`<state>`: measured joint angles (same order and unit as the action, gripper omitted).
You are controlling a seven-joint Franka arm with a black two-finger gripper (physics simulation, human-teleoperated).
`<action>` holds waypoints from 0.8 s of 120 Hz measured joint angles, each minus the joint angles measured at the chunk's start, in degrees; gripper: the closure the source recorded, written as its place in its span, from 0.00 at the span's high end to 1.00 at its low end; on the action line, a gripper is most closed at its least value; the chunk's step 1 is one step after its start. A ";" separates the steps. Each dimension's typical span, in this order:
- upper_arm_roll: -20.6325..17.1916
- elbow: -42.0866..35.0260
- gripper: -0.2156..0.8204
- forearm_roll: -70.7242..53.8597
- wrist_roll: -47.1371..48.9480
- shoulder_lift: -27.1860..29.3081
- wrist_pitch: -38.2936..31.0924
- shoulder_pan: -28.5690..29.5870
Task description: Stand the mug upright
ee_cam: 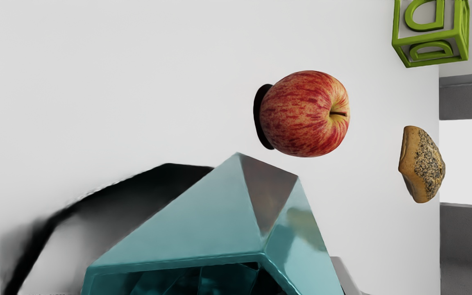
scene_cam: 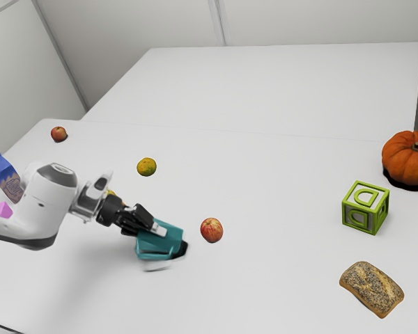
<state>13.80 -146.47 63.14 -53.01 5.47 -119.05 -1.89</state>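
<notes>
While our gripper point(scene_cam: 155, 229) reaches down to the teal mug point(ee_cam: 178, 229), we cannot tell whether it is spread, pressed together or pinching anything. The mug is right at our hand, tipped rather than upright, its open mouth turned back toward us and a dark shadow beside it. Just past it from our hand sits a red-streaked apple point(ee_cam: 305, 114), with a green letter block point(ee_cam: 430, 41) and a seeded piece of bread point(ee_cam: 424, 168) well beyond.
</notes>
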 joint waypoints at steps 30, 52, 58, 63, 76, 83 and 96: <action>-0.08 0.82 0.07 -2.32 -0.45 3.88 -3.28 -1.07; -0.71 7.77 0.06 -10.30 -0.01 2.54 -4.83 -1.90; -0.86 11.00 0.06 -13.81 0.58 1.05 -5.06 -2.90; -0.91 13.59 0.06 -17.27 1.26 0.03 -5.21 -3.66; -0.95 18.67 0.06 -26.35 3.44 -2.54 -5.46 -4.88; -1.01 21.10 0.06 -31.21 4.85 -3.88 -5.35 -5.26; -1.41 24.92 0.06 -39.75 7.52 -6.68 -4.97 -5.55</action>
<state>12.39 -121.56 23.40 -45.49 -1.20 -124.02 -7.44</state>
